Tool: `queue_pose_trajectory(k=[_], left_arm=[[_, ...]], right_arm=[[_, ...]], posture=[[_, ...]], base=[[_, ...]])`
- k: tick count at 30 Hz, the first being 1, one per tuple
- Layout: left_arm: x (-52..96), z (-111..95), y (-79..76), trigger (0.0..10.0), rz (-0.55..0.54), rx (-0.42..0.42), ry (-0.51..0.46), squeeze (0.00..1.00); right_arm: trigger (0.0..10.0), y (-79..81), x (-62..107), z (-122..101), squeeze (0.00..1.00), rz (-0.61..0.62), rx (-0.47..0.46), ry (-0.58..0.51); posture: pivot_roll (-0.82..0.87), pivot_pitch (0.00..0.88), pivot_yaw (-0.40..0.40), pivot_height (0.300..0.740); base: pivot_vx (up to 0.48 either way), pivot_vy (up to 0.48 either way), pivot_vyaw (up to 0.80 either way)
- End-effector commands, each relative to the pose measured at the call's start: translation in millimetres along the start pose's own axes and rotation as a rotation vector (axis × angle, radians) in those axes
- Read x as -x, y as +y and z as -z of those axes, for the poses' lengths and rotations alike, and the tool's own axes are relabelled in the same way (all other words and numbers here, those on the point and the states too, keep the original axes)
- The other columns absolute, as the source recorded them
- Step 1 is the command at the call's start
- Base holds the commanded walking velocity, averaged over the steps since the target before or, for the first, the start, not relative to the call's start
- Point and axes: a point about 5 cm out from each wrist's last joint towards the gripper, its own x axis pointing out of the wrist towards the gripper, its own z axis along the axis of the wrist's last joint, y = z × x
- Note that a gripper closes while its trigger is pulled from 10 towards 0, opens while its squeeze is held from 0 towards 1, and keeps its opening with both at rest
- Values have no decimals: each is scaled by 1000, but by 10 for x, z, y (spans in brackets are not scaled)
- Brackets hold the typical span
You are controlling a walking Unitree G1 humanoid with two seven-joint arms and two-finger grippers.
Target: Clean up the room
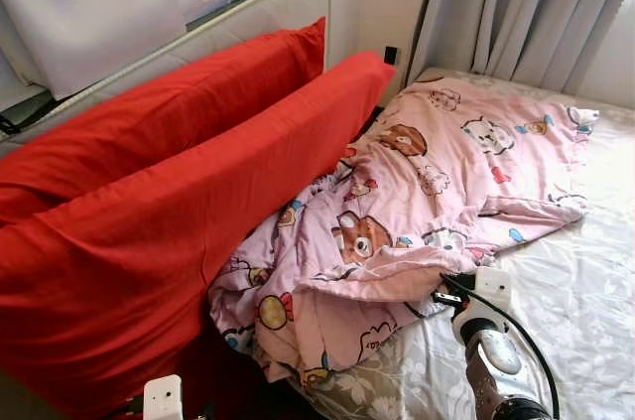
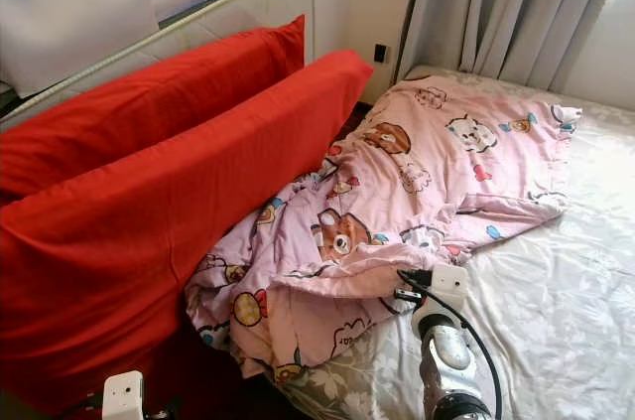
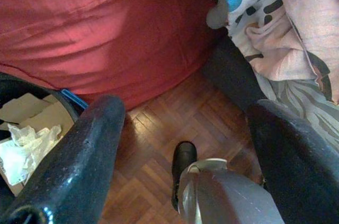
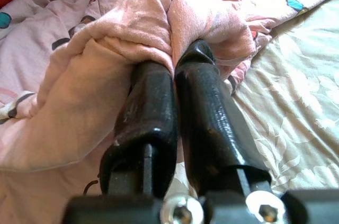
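Blanket (image 1: 427,192) in pink cartoon print, crumpled on the bed (image 1: 585,301) beside two red pillows (image 1: 169,211), right gripper (image 4: 177,75) pinched shut on a blanket fold at its near edge, left gripper (image 3: 183,128) spread open above wooden floor (image 3: 175,123) below the blanket

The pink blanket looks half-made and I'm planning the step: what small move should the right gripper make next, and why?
Probably draw the fold toward the foot of the bed. The right gripper is shut on the pink blanket, which lies bunched against the red pillows over the floral sheet, so pulling should spread it flat.
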Motion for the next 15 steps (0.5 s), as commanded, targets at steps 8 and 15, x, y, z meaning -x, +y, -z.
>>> queue_pose_trajectory(k=[8,15], left_arm=[[31,98,55,10000,-6,-1,47,0],[36,119,45,10000,-1,-2,57,0]], right_arm=[[10000,-8,6,-22,0,2,32,-26],[10000,-32,10,-41,0,21,38,-46]], posture=[[-7,0,-23,740],[-10,0,-24,740]], base=[[-162,0,0],[-242,0,0]])
